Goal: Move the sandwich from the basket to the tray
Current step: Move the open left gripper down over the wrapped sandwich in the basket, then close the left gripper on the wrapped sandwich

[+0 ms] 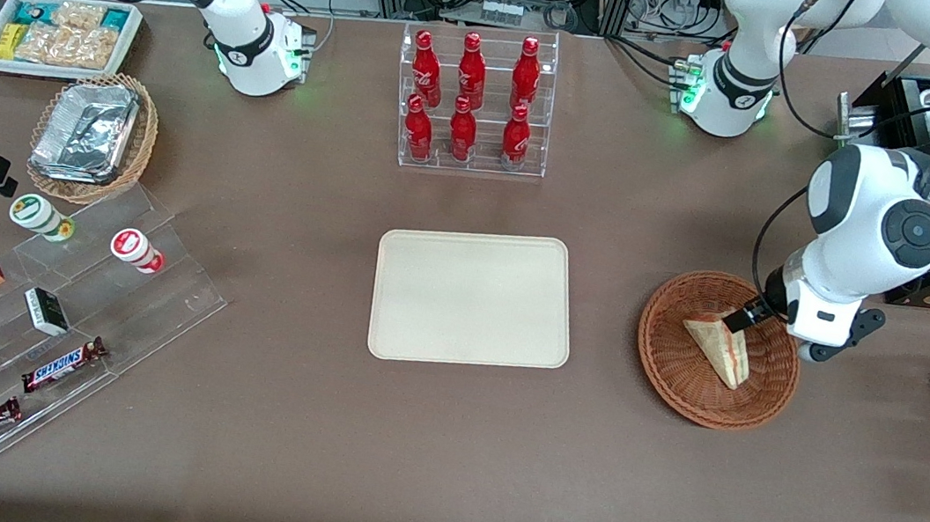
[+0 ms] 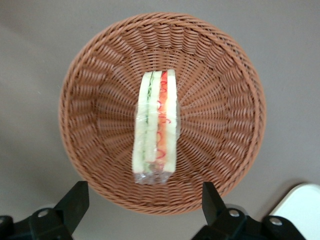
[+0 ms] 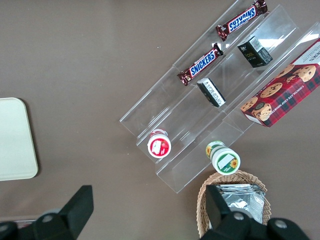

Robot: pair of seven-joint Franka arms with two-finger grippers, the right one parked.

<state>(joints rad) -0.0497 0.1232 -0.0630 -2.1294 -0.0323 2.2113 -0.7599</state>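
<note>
We see the left arm's gripper (image 2: 145, 200) poised above the basket (image 1: 685, 384), its two black fingers (image 2: 75, 197) spread wide apart with nothing between them. In the front view the gripper (image 1: 744, 317) hangs over the basket's edge that lies farther from the camera, well above the sandwich (image 1: 720, 348); it does not touch the wrap.

From the wrist camera, the sandwich (image 2: 156, 127) lies in the middle of the basket (image 2: 220, 65), lined up with the gap between the open fingers and clear of both of them. It rests on its side edge, so we look straight at the filling: pale bread slices on the outside, a thin green stripe next to one slice and a red-orange stripe next to the other. Clear wrap covers it and bunches into a crinkled tail at one end. In the front view it reads as a cream triangular wedge leaning on the woven floor.

The basket is round, shallow and reddish-brown, standing on the brown table (image 1: 277, 415). The cream tray (image 1: 472, 298) lies flat beside it, toward the parked arm's end, apart from the basket and with nothing on it. A corner of the tray (image 2: 300, 210) shows in the wrist view too.
</note>
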